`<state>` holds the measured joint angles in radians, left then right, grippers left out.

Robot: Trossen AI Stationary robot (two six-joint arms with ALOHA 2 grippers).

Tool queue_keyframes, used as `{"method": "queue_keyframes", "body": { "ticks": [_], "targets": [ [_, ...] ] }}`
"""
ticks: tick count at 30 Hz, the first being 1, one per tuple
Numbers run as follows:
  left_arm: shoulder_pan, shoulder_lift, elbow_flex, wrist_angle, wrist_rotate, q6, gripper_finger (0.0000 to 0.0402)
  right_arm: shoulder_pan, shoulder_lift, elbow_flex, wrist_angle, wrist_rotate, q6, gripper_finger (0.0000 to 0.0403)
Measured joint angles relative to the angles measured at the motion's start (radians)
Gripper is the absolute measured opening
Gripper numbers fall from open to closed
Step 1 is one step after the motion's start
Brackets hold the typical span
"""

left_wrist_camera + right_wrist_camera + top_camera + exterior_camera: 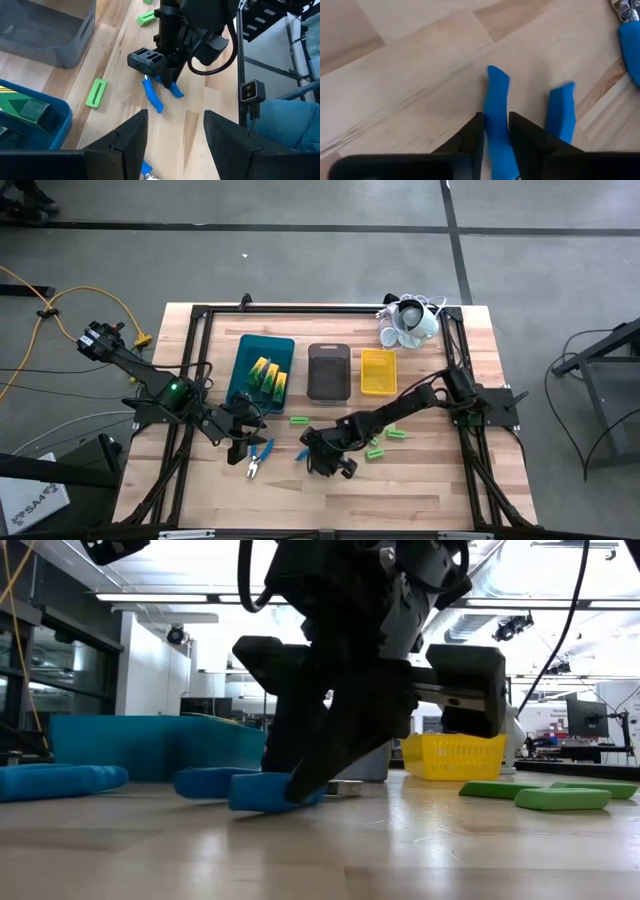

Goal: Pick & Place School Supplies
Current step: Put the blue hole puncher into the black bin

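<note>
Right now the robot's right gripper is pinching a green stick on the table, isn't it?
Not quite. The right gripper is pinching a blue handle of the plier-like tool, not a green stick. The right wrist view shows its fingers on either side of that handle, with the tool lying on the table.

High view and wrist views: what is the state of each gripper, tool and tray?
right gripper, shut on one handle of the gripped pliers
gripped pliers, flat on the table, handles spread
left gripper, open, holding nothing
second pliers, lying loose beside the left gripper
teal tray, holding printed boxes
</note>
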<state>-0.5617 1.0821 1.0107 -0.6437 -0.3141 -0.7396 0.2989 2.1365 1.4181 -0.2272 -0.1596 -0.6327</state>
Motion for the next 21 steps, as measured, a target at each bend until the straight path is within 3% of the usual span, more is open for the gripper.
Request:
{"method": "queue_keyframes", "body": {
  "ticks": [7, 21],
  "targets": [
    [0.000, 0.000, 0.000, 0.000, 0.000, 0.000, 0.0188, 0.000, -0.001, 0.000, -0.001, -0.004, 0.000, 0.0045],
    [0.000, 0.000, 0.000, 0.000, 0.000, 0.000, 0.0188, 0.000, -0.001, 0.000, -0.002, 0.000, 0.000, 0.0043]
  ]
}}
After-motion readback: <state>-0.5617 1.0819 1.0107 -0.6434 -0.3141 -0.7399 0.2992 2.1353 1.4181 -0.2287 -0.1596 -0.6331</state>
